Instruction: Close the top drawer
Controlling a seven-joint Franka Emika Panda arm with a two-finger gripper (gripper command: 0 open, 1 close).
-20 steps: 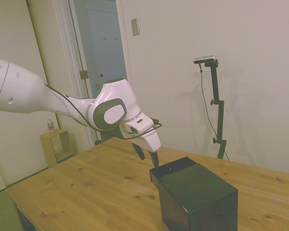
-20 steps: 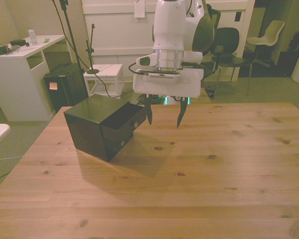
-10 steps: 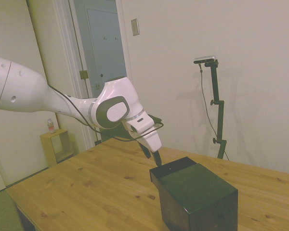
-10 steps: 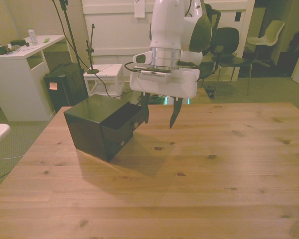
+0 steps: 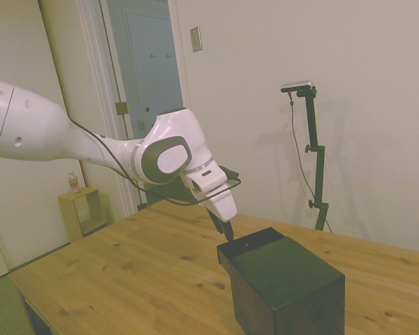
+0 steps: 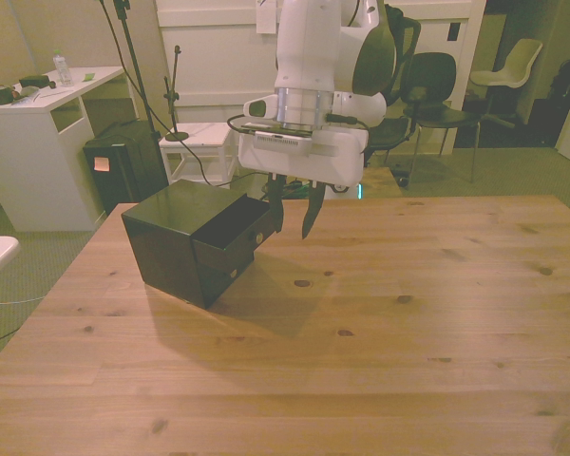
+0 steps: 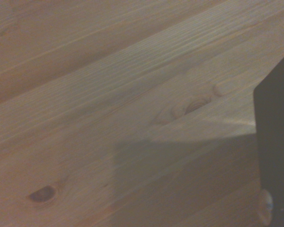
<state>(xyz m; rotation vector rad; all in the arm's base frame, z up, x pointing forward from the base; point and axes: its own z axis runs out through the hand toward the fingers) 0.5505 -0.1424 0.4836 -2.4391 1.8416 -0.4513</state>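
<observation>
The white arm is seen reaching in low over the wooden worktop (image 6: 408,313), its wrist bent so that the end effector (image 6: 292,217) points down. The fingers (image 6: 311,211) are held apart with nothing between them. One finger hangs at the front of the top drawer (image 6: 236,231), possibly touching it. The drawer stands pulled out from the black cabinet (image 6: 176,237), toward the front view's right.

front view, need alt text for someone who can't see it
A white robot arm's open gripper hangs just beside the front of the top drawer, which sticks partly out of a small black cabinet on a wooden table.
</observation>
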